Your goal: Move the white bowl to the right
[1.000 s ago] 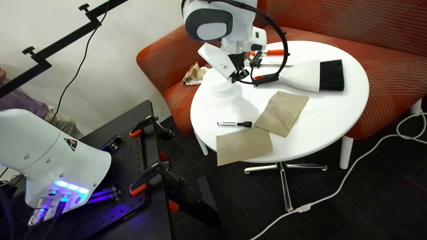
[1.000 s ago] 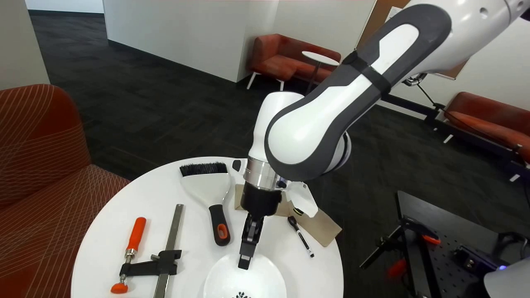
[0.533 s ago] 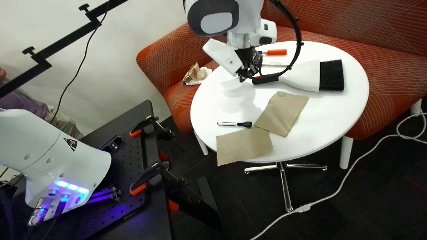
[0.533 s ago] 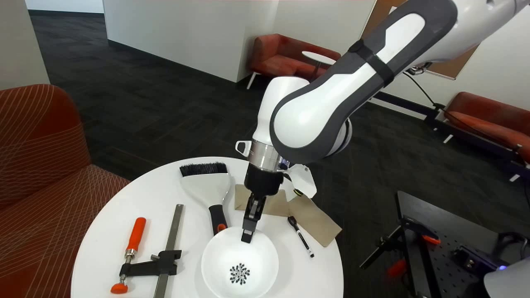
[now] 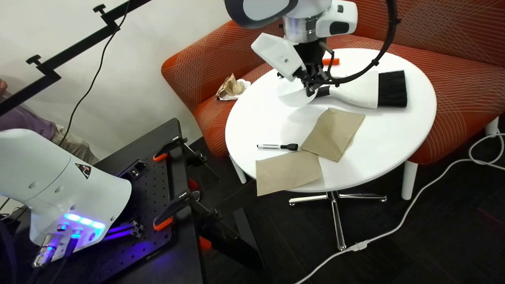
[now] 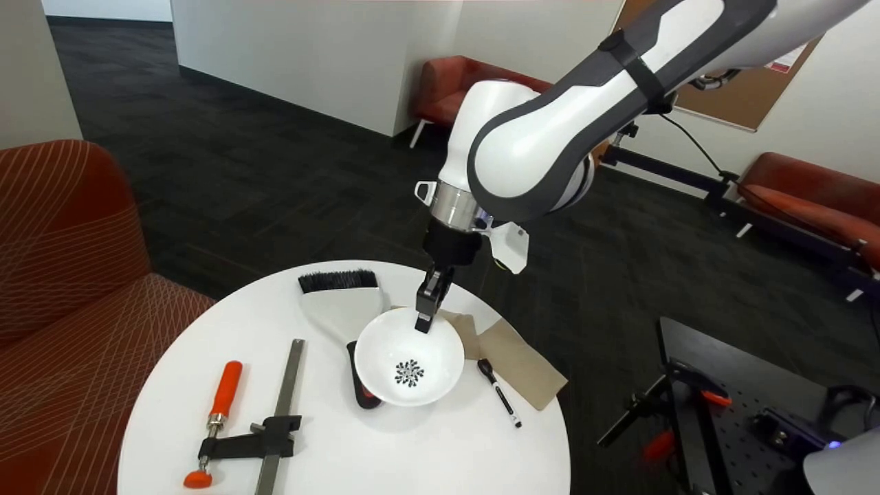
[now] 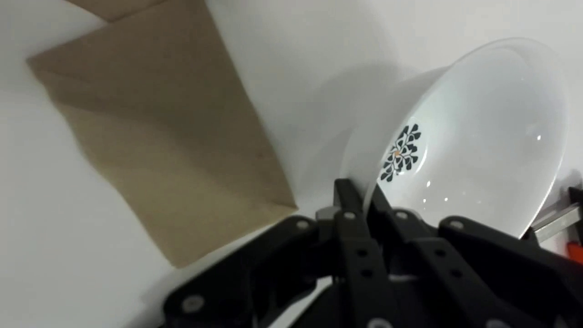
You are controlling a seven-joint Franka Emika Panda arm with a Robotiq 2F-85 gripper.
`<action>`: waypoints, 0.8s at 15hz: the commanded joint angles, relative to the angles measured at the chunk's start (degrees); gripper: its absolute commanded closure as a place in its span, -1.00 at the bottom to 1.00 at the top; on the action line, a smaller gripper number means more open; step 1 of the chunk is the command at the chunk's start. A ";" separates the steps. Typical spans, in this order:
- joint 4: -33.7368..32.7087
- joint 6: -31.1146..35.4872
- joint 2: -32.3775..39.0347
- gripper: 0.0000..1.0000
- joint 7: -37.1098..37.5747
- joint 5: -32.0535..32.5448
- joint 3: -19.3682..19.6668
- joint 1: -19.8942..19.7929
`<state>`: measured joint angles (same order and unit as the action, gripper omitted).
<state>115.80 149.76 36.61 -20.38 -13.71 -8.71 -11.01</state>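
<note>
- The tool (image 7: 366, 195) pinches the bowl (image 6: 409, 354) by its rim.
- Under the raised bowl: the round white table.
- In an exterior view, the bowl partly hides the brush (image 6: 344, 311).

round white table (image 6: 412, 457): brush (image 6: 344, 316), clamp (image 6: 267, 441), marker (image 6: 501, 394), papers (image 6: 520, 363)

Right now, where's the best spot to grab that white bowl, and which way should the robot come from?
I'd pinch the white bowl at its thin rim, coming from above, as the gripper does, one finger inside and one outside. The open top leaves room inside; clasping the whole wide bowl looks harder.
</note>
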 commanded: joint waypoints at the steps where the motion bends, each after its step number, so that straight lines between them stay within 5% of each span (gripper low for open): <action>1: 0.56 1.44 -1.18 0.96 4.29 0.76 2.48 0.60; 12: 0.63 5.11 1.50 0.96 3.83 -0.78 1.66 -1.20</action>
<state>115.86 151.89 37.73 -17.58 -13.87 -5.95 -11.46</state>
